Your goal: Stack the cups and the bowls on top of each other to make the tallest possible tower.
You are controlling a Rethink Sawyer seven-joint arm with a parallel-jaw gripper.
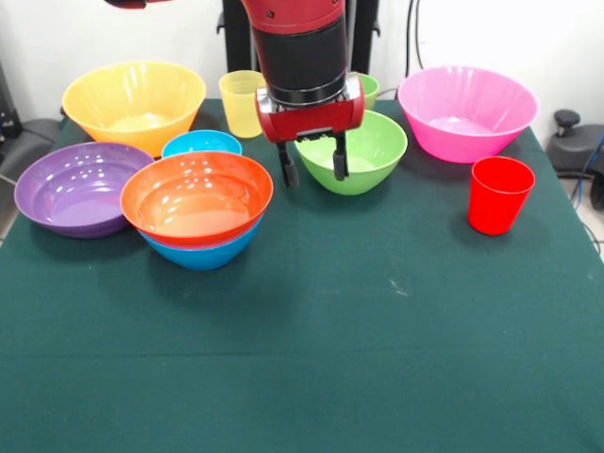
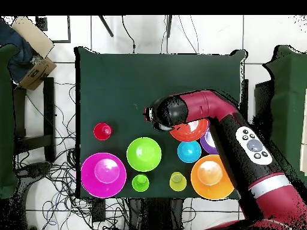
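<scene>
I hang my hand [image 1: 313,166] over the green-covered surface [image 1: 311,330], fingers fully open and gripping nothing, between the red-orange bowl [image 1: 196,196] and the green bowl [image 1: 354,151]. The green bowl is my landmark here.

Largest first: the pink bowl [image 1: 467,111] sits to its right and slightly behind in the front view, the yellow-orange bowl [image 1: 134,102] well off to its left at the back. The purple bowl [image 1: 75,187] lies farther left, toward the front. The tower so far is only two pieces, the red-orange bowl nested in the big blue bowl [image 1: 203,253], just left of the green bowl. The small blue bowl [image 1: 201,143] stands behind that pair.

Then the cups: the red cup [image 1: 498,193] is right of the green bowl and nearer the front, the yellow cup [image 1: 243,102] behind and to its left, and the light green cup [image 1: 368,90] directly behind it, mostly hidden.

All of it looks like thin, glossy plastic, so I judge it light, stiff and slick. I would pinch a bowl across its rim wall, one finger inside and one outside; a cup I would take across its upper wall. A loose pinch could let a piece swing or slide.
</scene>
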